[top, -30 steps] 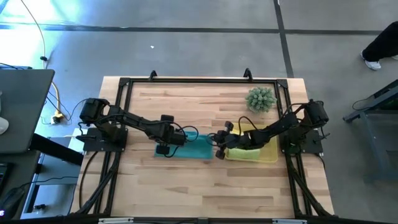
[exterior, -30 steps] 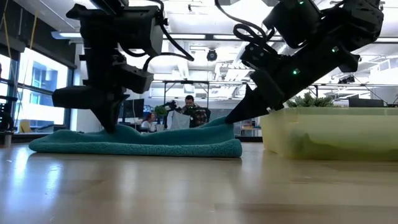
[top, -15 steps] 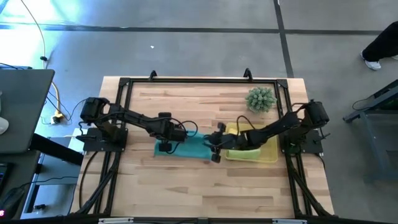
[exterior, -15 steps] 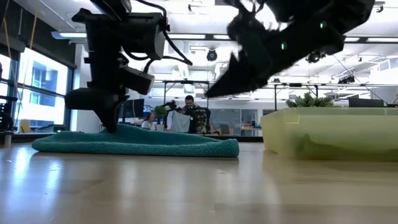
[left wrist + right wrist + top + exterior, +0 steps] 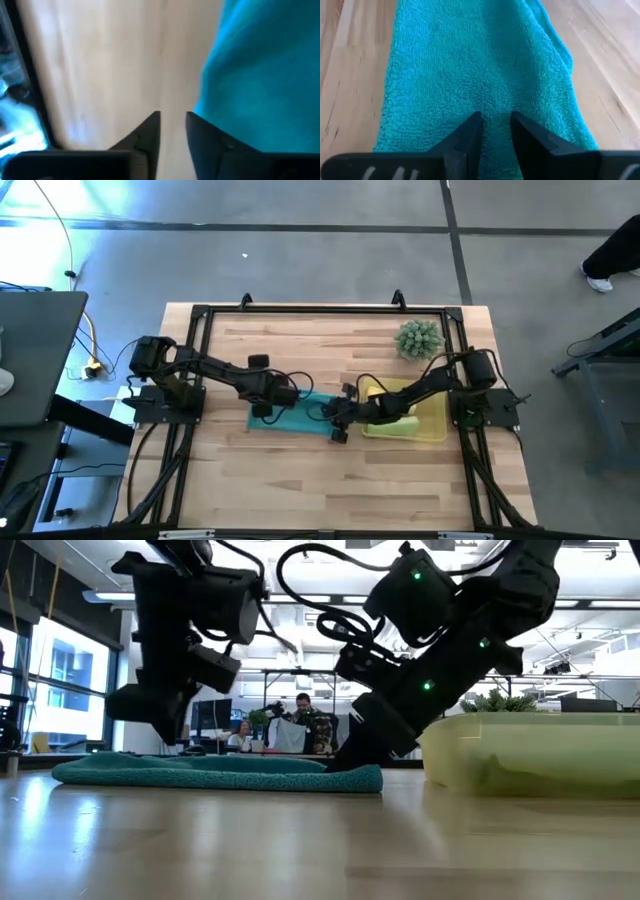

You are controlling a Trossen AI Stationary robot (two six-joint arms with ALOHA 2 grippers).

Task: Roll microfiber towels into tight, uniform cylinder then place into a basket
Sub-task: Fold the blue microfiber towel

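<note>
A pale wooden desk [image 5: 300, 480] carries everything. A teal blue towel [image 5: 305, 416] lies flat near its middle. Just beside it sits the translucent yellow basket [image 5: 436, 426], with a spiky green plant [image 5: 419, 339] standing on the desk behind the basket.

**Where our four cameras sit**

From high above we look straight down on the whole table [image 5: 300, 480], both arms and the floor around it. Our low camera sits at table-top level, close to the teal towel [image 5: 215, 772], and faces level across the wood into the room behind. On each wrist we look forward past two dark fingers [image 5: 465, 145], very near the surface: the right one fills with the towel [image 5: 480, 75], the left one shows bare wood and the towel's edge [image 5: 260, 75]. All four views share that towel [image 5: 300, 416].
</note>
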